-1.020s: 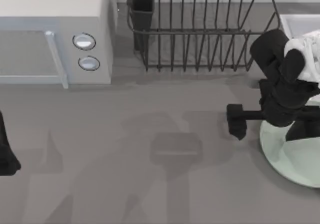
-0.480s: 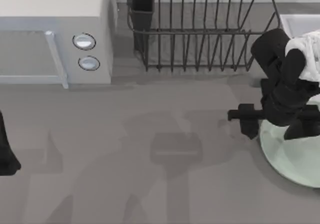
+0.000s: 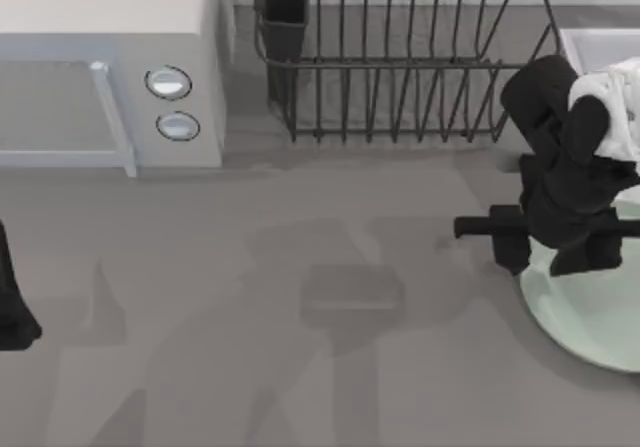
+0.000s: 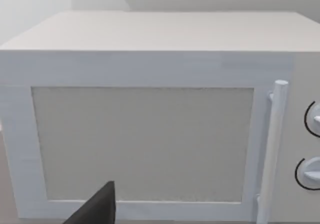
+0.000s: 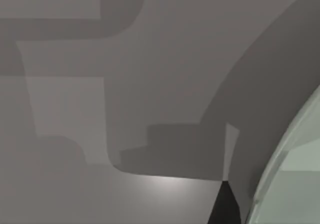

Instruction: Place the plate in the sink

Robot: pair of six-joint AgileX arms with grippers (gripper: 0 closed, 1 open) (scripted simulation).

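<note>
Top view: sink (image 3: 590,42) at the counter's far right edge, mostly cut off, contents not visible. Dish rack (image 3: 400,67) beside it looks empty. Plate (image 3: 585,312) lies flat at the right edge, partly under the right end effector (image 3: 520,242) & cut by frame; round, no long axis. Can't tell the right fingers' spread. Left arm (image 3: 12,307) parked at left edge, facing microwave (image 4: 150,114).

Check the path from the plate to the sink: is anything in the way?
Nothing visible blocks it. The plate lies flat on the table at the right, the sink directly behind it. The right end effector hangs over the plate's far-left rim; the dish rack stands left of that path.
</note>
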